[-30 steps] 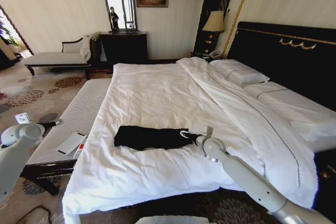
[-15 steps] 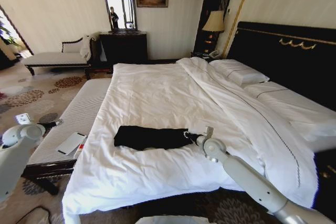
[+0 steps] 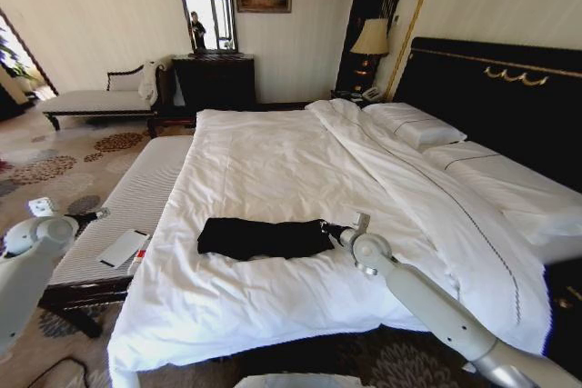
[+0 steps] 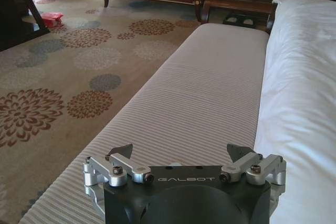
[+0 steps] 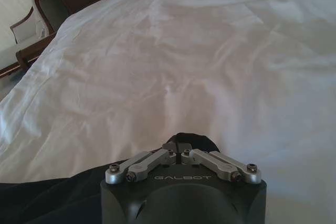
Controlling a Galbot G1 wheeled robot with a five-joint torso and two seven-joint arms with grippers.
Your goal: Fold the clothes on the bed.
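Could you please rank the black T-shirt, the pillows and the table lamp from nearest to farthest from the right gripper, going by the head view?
1. Black T-shirt: pinched in the right gripper, near the bed's foot.
2. Pillows: at the headboard end.
3. Table lamp: beyond the bed, by the far wall.

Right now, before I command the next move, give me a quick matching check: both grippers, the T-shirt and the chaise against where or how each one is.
Things:
1. left gripper
2. right gripper
3. black T-shirt
4. chaise

States:
A. shut on a black fabric edge
B. lying as a long strip on the white duvet
C. open above the striped bench
D. by the far wall

Pairs: 1-C, 2-A, 3-B, 4-D
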